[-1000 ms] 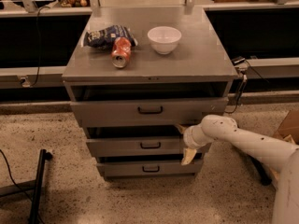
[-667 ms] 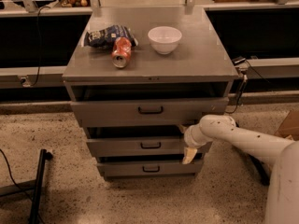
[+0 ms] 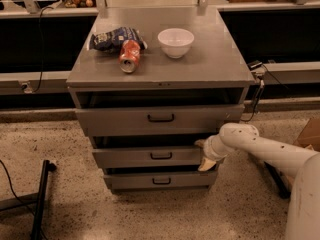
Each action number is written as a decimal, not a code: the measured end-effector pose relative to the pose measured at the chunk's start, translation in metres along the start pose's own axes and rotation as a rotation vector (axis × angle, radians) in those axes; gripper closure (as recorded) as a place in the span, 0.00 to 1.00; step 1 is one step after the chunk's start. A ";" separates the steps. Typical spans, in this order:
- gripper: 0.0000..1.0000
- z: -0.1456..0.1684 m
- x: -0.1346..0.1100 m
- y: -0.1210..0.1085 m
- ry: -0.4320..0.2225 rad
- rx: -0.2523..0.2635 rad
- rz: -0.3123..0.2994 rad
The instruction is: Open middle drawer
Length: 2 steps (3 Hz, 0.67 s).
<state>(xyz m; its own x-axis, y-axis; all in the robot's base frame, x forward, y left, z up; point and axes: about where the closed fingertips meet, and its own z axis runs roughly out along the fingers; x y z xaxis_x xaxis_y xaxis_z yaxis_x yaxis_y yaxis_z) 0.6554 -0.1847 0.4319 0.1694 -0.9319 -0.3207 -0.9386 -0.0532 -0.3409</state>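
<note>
The grey cabinet (image 3: 160,69) has three drawers. The middle drawer (image 3: 145,157) has a medium-height front with a small black loop handle (image 3: 161,156) and stands slightly out. My gripper (image 3: 203,154) is at the right end of that front panel, well right of the handle. Its fingers are spread: the upper fingertip (image 3: 199,143) is at the panel's top edge and the lower fingertip (image 3: 206,165) at its bottom edge. My white arm (image 3: 265,154) reaches in from the right.
The top drawer (image 3: 160,119) with the widest handle and the narrow bottom drawer (image 3: 161,180) are slightly out too. On the cabinet top lie a blue chip bag (image 3: 114,37), a red can (image 3: 129,55) and a white bowl (image 3: 175,41). A black stand leg (image 3: 40,196) lies on the floor at left.
The arm has shifted very slightly. The gripper stays at the right end of the middle drawer and the drawers have not moved.
</note>
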 end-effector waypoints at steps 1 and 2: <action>0.25 -0.006 0.002 0.009 -0.031 -0.034 0.019; 0.28 -0.012 -0.003 0.025 -0.077 -0.089 0.024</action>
<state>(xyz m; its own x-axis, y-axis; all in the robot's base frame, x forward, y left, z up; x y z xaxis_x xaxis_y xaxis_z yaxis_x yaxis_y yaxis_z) 0.6273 -0.1875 0.4351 0.1660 -0.9032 -0.3957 -0.9651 -0.0665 -0.2533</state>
